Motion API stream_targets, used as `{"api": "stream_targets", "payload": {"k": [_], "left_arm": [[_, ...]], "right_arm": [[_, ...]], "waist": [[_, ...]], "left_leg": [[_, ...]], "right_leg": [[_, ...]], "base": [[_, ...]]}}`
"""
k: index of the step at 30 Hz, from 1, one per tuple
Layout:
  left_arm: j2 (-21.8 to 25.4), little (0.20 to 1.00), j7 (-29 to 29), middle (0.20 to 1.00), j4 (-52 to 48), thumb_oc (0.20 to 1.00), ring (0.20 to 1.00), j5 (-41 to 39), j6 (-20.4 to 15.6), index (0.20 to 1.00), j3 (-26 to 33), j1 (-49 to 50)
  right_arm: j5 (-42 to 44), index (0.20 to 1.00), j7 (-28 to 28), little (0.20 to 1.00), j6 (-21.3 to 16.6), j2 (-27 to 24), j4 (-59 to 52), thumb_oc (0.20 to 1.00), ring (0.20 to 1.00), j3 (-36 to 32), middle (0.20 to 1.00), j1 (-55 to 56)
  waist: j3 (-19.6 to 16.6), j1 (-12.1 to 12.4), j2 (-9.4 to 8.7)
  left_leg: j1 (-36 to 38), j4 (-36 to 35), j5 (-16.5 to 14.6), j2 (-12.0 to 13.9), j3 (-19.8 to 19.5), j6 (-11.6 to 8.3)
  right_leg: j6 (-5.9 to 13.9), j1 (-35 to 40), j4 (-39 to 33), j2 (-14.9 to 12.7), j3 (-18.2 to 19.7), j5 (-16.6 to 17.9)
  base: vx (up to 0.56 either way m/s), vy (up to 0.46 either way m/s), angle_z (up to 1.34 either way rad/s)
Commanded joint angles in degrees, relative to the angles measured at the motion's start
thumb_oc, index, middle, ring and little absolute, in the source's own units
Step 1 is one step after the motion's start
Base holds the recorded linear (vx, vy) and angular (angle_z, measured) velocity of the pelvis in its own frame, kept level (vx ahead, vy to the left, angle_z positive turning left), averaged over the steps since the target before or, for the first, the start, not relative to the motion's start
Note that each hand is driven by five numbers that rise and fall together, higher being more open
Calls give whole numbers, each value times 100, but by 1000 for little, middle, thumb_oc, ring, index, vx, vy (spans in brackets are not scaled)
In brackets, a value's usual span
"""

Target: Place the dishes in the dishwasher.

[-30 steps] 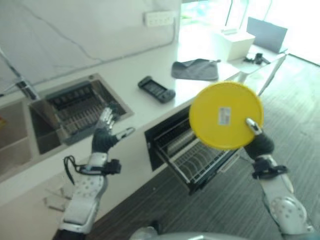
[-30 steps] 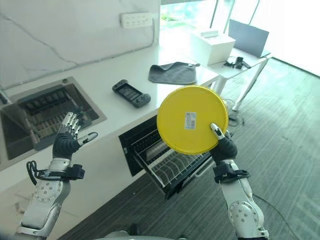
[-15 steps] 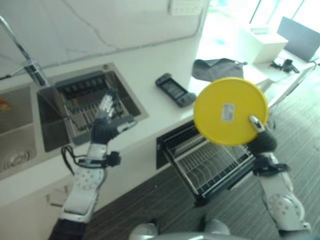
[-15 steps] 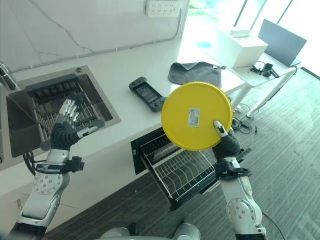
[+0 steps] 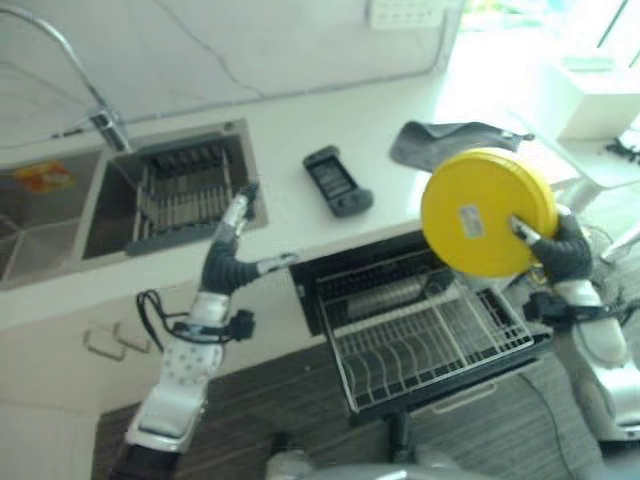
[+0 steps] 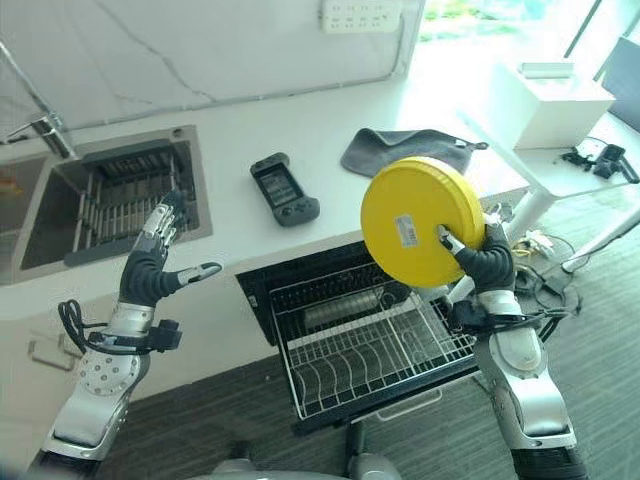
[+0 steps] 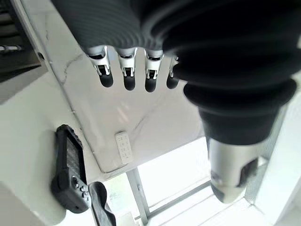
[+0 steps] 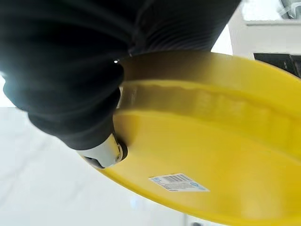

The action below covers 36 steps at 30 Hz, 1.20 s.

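My right hand [image 6: 484, 264] is shut on the rim of a yellow plate [image 6: 420, 222], thumb pressed on its underside near a white label. The plate [image 8: 211, 155] is held upright above the right side of the pulled-out dishwasher rack [image 6: 360, 345], a white wire basket with a few things at its back, under the counter. My left hand [image 6: 152, 275] is raised in front of the counter edge beside the sink, fingers [image 7: 124, 77] straight and spread, holding nothing.
On the white counter [image 6: 230, 130] lie a black handheld controller [image 6: 283, 189] and a folded grey cloth [image 6: 405, 150]. A sink [image 6: 105, 200] with a metal drying rack sits at the left, with a faucet [image 6: 35, 120] behind it. A white side table [image 6: 560, 150] stands at the right.
The camera has swung, so the whole scene shifted. My right hand has moved the plate sideways, and more of the rack shows. My left hand stays open.
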Motion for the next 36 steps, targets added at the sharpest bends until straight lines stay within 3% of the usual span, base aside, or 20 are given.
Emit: {"api": "stream_targets", "payload": {"k": [1, 5, 8, 12, 18, 23, 29, 33, 36], "left_arm": [[441, 1000, -283, 1000, 182, 1000, 1000, -559, -16, 1000, 88, 355], [443, 1000, -498, 1000, 618, 1000, 1000, -865, -8, 1000, 178, 779], [527, 1000, -387, 1000, 995, 1000, 1000, -730, -285, 1000, 267, 1228], [501, 1000, -226, 1000, 1663, 1000, 1000, -986, -389, 1000, 247, 1488], [269, 1000, -64, 1000, 3150, 1000, 1000, -646, -790, 1000, 72, 1682], [-68, 1000, 24, 1000, 4260, 1000, 1000, -705, -1027, 1000, 259, 1769], [-300, 1000, -75, 1000, 4811, 1000, 1000, -845, -981, 1000, 454, 1840], [-715, 1000, -60, 1000, 5785, 1000, 1000, -1247, -863, 1000, 832, 1720], [-762, 1000, 60, 1000, 6039, 1000, 1000, -830, -892, 1000, 778, 1503]], "right_arm": [[-1723, 200, -388, 200, -1013, -247, -743, 200, 200, -331, 200, -244], [-2779, 200, -728, 200, -1501, -482, -604, 200, 200, -345, 200, -15], [-3582, 200, -1154, 200, -1910, -773, -586, 200, 200, -501, 200, 319], [-4735, 200, -1732, 200, -2347, -1071, -453, 200, 200, -362, 200, 498], [-5171, 200, -1814, 200, -2706, -1482, -76, 200, 200, -109, 200, 674], [-5410, 200, -1915, 200, -3112, -1629, 451, 200, 200, 51, 200, 1040], [-5645, 200, -2128, 200, -3336, -1623, 846, 200, 200, 173, 200, 1386], [-5863, 200, -2180, 200, -3535, -1552, 1248, 200, 200, 444, 200, 1387], [-5663, 200, -2070, 200, -3472, -1451, 1625, 200, 200, 890, 200, 1143]], "waist": [[-371, -7, -285], [-387, 68, -261], [-388, 128, -273], [-388, 216, -293], [-410, 294, -359], [-420, 289, -403], [-391, 297, -461], [-407, 310, -482], [-405, 332, -511]], "left_leg": [[84, -5, 257, -205, -135, -2], [69, -5, 250, -256, -148, 0], [80, -5, 210, -313, -172, 32], [58, -5, 183, -357, -196, 62], [32, -5, 151, -410, -309, 89], [22, -5, 150, -445, -332, 115], [26, -5, 133, -489, -363, 143], [31, -5, 126, -523, -381, 159], [46, -5, 115, -538, -399, 169]], "right_leg": [[660, 528, 38, -590, -164, 3], [686, 600, 38, -607, -230, -32], [718, 633, 38, -620, -249, -51], [752, 634, 38, -633, -274, -65], [773, 648, 38, -611, -207, -110], [772, 675, 38, -588, -150, -137], [782, 714, 38, -585, -176, -157], [771, 733, 38, -565, -174, -177], [751, 763, 38, -552, -176, -188]], "base": [[-55, 99, 10], [-15, 55, -2], [8, 49, 13], [-6, 30, 10], [1, 0, -1], [0, 0, 0], [0, 0, 0], [0, 0, 0], [6, -7, 1]]}}
